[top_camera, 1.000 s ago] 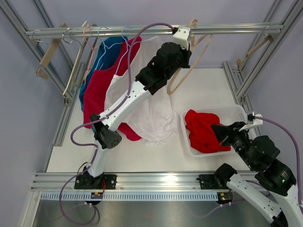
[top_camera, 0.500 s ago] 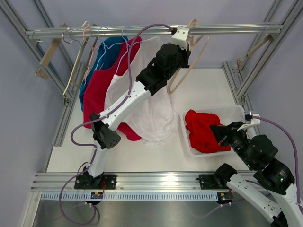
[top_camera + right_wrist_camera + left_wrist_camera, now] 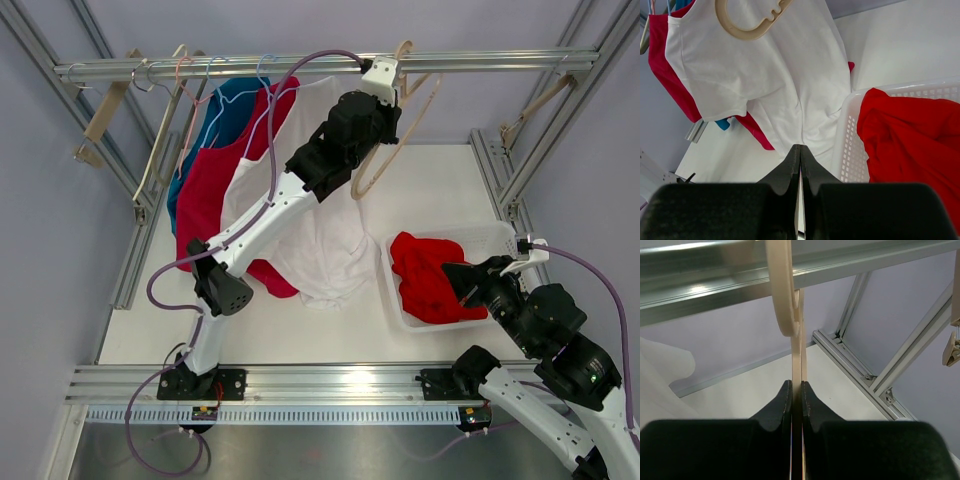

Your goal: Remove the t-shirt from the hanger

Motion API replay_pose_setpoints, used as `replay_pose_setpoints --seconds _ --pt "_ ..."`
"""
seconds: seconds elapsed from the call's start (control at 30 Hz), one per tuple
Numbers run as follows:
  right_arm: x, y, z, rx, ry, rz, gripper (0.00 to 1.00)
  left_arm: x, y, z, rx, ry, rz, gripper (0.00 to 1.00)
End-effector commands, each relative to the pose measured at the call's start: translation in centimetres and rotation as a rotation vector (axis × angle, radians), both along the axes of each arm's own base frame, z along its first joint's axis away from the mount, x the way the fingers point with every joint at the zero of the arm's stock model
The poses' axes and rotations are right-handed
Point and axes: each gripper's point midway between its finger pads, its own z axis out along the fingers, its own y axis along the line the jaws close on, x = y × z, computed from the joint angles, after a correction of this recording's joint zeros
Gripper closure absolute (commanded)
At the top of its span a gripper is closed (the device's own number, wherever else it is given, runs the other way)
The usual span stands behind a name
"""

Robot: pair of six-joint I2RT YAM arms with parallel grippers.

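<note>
A white t-shirt (image 3: 325, 235) hangs below the rail (image 3: 480, 60) and drapes onto the table; my left arm hides its top. It also shows in the right wrist view (image 3: 765, 80). My left gripper (image 3: 388, 100) is up by the rail, shut on a bare beige wooden hanger (image 3: 376, 183). In the left wrist view the gripper (image 3: 796, 387) pinches the hanger's thin arm (image 3: 782, 295). My right gripper (image 3: 452, 273) is shut and empty, over the basket. In the right wrist view it (image 3: 800, 150) points at the white shirt's hem.
A white basket (image 3: 500, 233) at the right holds a red t-shirt (image 3: 430, 275). A red shirt (image 3: 205, 190) and a blue shirt (image 3: 225, 105) hang at the left on wire hangers. Spare wooden hangers (image 3: 100, 115) hang on the rail near its ends.
My left gripper and the wooden hanger have shifted very slightly left. My right gripper has edged a little left over the basket.
</note>
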Motion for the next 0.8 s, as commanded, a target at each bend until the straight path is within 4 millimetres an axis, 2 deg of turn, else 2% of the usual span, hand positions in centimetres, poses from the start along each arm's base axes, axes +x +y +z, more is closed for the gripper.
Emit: replay_pose_setpoints --seconds 0.0,0.17,0.53,0.57,0.67,0.7,0.73,0.77 --pt "-0.2 0.6 1.3 0.016 -0.032 0.037 0.92 -0.5 1.4 3.3 -0.053 -0.054 0.033 0.88" --pt "-0.3 0.8 1.4 0.020 -0.032 0.046 0.92 -0.7 1.7 3.2 -0.050 -0.048 0.033 0.73" --pt "-0.2 1.1 1.5 0.013 -0.025 0.060 0.92 -2.8 3.3 4.7 -0.060 -0.059 0.007 0.57" --pt "-0.1 1.2 1.6 0.015 -0.024 0.063 0.92 -3.3 4.1 5.9 -0.072 -0.074 0.007 0.55" --pt "0.0 1.8 1.6 0.022 -0.020 0.079 0.92 -4.3 4.9 6.2 -0.059 -0.080 -0.003 0.52" --pt "0.0 2.0 1.7 0.025 -0.020 0.086 0.92 -5.1 5.8 7.4 -0.066 -0.100 -0.003 0.50" --pt "0.1 2.2 1.7 0.030 -0.022 0.089 0.92 -5.2 6.1 6.9 -0.052 -0.094 -0.001 0.50" --pt "0.2 2.3 1.7 0.028 -0.017 0.094 0.92 -6.1 7.2 8.0 -0.057 -0.113 0.001 0.50"
